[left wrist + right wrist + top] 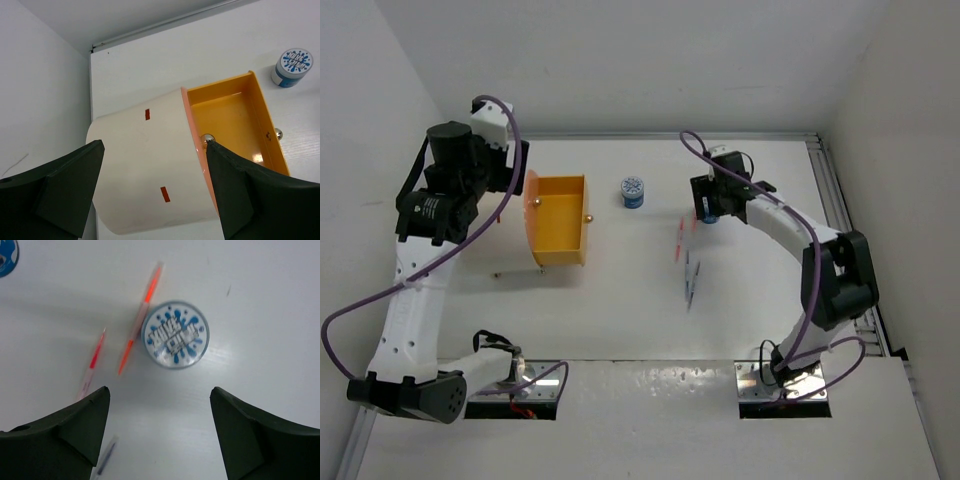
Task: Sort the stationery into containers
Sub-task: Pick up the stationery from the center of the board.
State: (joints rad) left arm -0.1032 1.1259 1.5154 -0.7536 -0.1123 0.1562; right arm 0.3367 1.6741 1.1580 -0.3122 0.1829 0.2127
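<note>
Arm bases (785, 388) edge white table (620, 310), pens (680, 245) scattered — white walls (620, 60).

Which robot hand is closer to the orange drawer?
Left. The left gripper is right by the drawer, over the cabinet; the right gripper is far off, over a jar.

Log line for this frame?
left gripper open above cabinet | right gripper open above jar | drawer empty | pens loose on table

Glossy orange plastic drawer (227, 112) with polished metal knob (207, 138), matt cream cabinet (145, 160), smooth faintly reflective white table (200, 55), and translucent plastic pen (143, 310).
</note>
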